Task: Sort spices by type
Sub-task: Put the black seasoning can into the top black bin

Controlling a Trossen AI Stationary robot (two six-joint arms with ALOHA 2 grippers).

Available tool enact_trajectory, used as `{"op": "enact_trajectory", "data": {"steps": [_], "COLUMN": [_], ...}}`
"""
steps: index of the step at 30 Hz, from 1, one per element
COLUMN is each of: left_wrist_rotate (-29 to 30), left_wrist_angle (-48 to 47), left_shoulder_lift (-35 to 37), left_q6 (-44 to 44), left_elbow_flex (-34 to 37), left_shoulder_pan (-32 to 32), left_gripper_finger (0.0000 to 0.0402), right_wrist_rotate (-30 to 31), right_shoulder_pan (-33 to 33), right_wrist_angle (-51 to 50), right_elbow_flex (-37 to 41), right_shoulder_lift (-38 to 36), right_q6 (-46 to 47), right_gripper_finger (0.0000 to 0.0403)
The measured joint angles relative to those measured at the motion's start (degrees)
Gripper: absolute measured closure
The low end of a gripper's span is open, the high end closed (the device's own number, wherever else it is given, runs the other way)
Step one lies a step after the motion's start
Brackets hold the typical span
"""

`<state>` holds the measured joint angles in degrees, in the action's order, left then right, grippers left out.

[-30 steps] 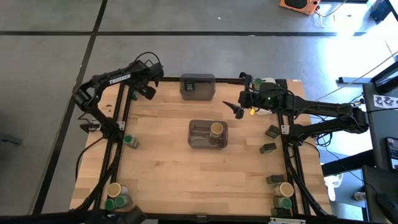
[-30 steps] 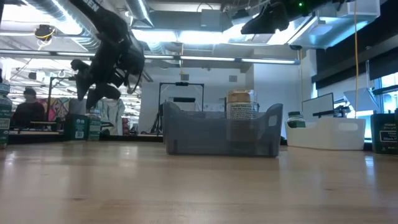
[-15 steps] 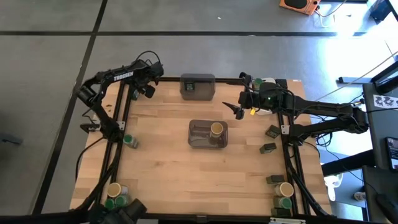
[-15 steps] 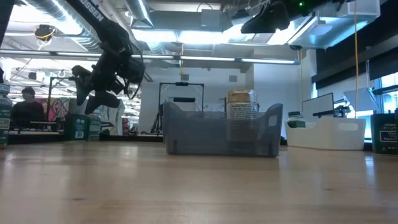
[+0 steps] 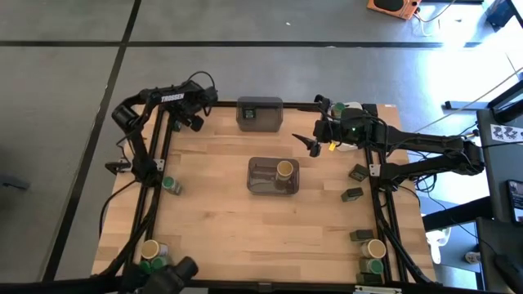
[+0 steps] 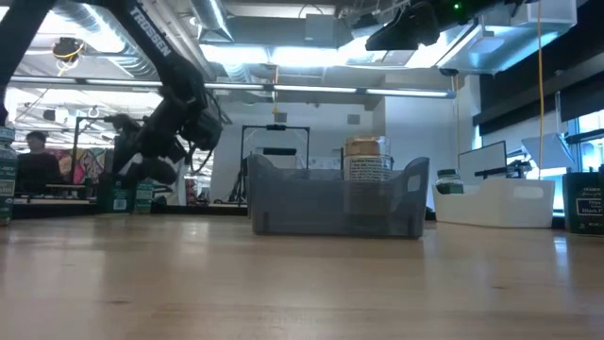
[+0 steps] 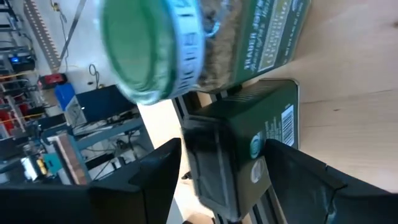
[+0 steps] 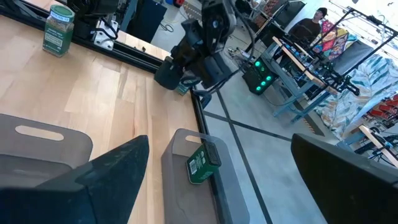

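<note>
My left gripper (image 5: 188, 121) hangs open over the table's far left corner. In the left wrist view its fingers (image 7: 152, 180) stand on either side of a dark green spice tin (image 7: 255, 134). A green-lidded jar (image 7: 155, 50) stands just beyond the tin. I cannot tell whether the fingers touch the tin. My right gripper (image 5: 310, 144) waits wide open and empty, high above the far right part of the table. A tan-lidded jar (image 5: 284, 169) stands in the middle grey bin (image 5: 260, 186). Another tin (image 8: 202, 163) lies in the far grey bin (image 5: 260, 122).
A white tray (image 5: 353, 109) holding a green-lidded jar (image 5: 337, 107) is at the far right. Loose spices stand along the edges: a green-lidded jar (image 5: 170, 185) at the left, jars (image 5: 151, 249) at the near left, tins (image 5: 358, 172) and jars (image 5: 375, 247) along the right.
My left gripper has come down and moved toward the table's far left corner, tipping a little further downward, onto the tin and the green-lidded jar there. The gap between its fingers looks unchanged. The spices have not moved.
</note>
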<state>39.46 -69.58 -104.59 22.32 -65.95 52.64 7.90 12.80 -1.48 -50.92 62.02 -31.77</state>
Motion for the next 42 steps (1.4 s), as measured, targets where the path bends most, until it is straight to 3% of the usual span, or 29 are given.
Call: {"op": "enact_trajectory", "data": {"steps": [7,25,36,42], "left_wrist_rotate": [1.2,-1.5,-4.3,-9.1], "left_wrist_angle": [-0.5,-2.1,-5.9,-4.8], "left_shoulder_lift": [-2.6,-0.8,5.6,11.7], "left_q6": [-1.5,-5.9,-6.1,-12.9], "left_elbow_flex": [-0.2,0.0,0.0,0.0], "left_shoulder_pan": [-0.4,-6.8,-12.6,-11.8], "left_gripper_finger": [0.0172,0.0172,0.0172,0.0172], "right_wrist_rotate": [0.0,0.0,0.0,0.0], "right_shoulder_pan": [0.0,0.0,0.0,0.0], "right_wrist_angle": [0.0,0.2,0.5,0.5], "right_elbow_flex": [0.0,0.0,0.0,0.0], "right_shoulder_lift": [0.0,0.0,0.0,0.0], "right_q6": [0.0,0.0,0.0,0.1], "right_gripper_finger": [0.0013,0.0013,0.0013,0.0013]}}
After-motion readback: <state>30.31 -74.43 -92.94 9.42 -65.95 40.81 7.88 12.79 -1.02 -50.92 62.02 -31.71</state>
